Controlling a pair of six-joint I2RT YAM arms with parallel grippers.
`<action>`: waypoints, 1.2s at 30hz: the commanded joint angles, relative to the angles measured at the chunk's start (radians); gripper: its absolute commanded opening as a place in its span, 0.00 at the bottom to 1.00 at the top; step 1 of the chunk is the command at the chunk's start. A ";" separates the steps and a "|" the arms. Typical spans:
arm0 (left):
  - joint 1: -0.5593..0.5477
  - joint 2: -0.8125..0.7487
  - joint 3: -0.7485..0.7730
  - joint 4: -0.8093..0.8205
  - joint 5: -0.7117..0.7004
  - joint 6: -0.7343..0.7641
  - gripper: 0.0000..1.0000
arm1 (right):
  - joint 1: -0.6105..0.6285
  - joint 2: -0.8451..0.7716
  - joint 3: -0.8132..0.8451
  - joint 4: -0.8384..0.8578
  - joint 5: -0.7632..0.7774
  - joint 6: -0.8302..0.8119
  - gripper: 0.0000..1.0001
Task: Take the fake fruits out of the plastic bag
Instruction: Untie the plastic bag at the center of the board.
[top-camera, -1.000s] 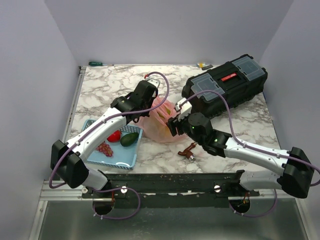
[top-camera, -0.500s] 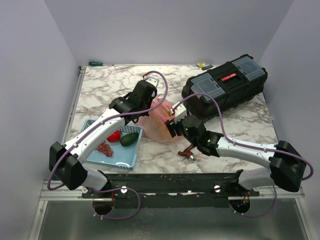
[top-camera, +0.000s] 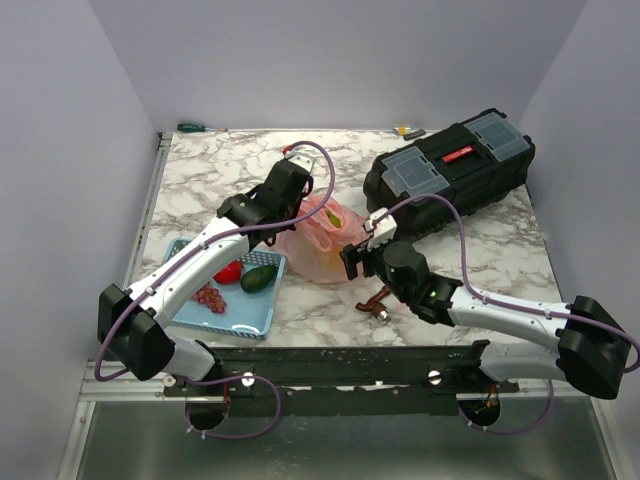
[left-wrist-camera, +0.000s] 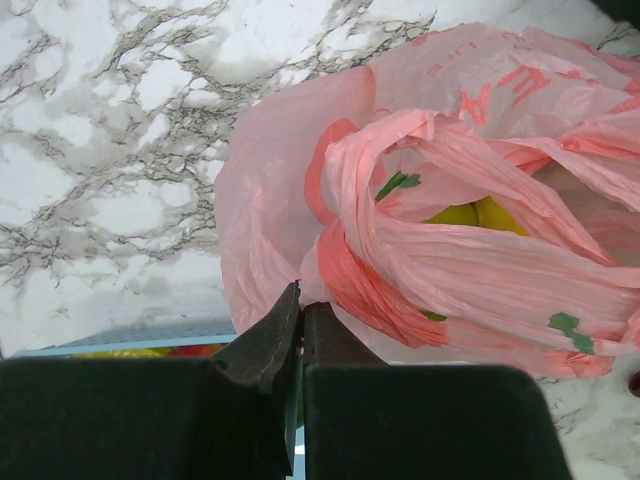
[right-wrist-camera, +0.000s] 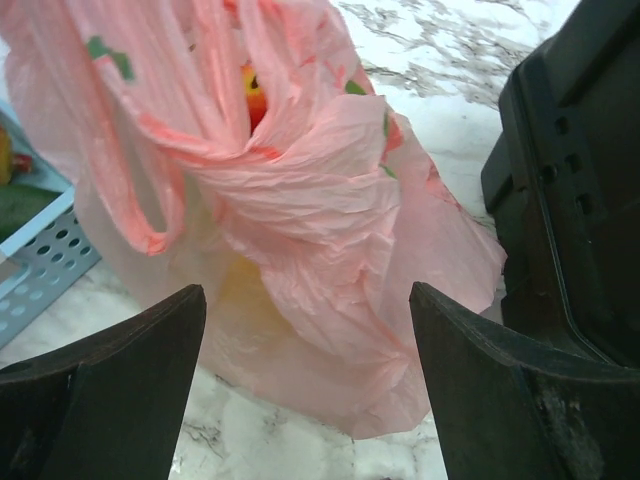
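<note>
Plastic bag (top-camera: 322, 248) — pink, crumpled, lying mid-bench (top-camera: 200, 170) between the blue basket (top-camera: 245, 312) and the black toolbox (top-camera: 450, 170), as seen from above. The left claw (top-camera: 303, 207) is set at its far left edge, the right claw (top-camera: 352, 258) at its near right.

Left wrist: claw pressed together, bag film pinched at the tips; a yellow one of the fake fruits (left-wrist-camera: 470, 213) is glimpsed inside.

Right wrist: claw spread wide, nothing held — bag just ahead, orange-red fruit seen at its mouth.
</note>
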 joint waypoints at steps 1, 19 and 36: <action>0.004 -0.040 0.003 0.000 0.028 0.003 0.00 | 0.004 0.048 0.034 0.053 0.116 0.061 0.86; 0.009 -0.046 0.000 -0.008 -0.163 -0.057 0.00 | -0.052 0.140 0.170 0.012 0.355 0.329 0.25; 0.066 -0.264 -0.144 0.193 -0.007 -0.010 0.00 | -0.340 -0.102 0.078 0.044 -0.361 0.506 0.01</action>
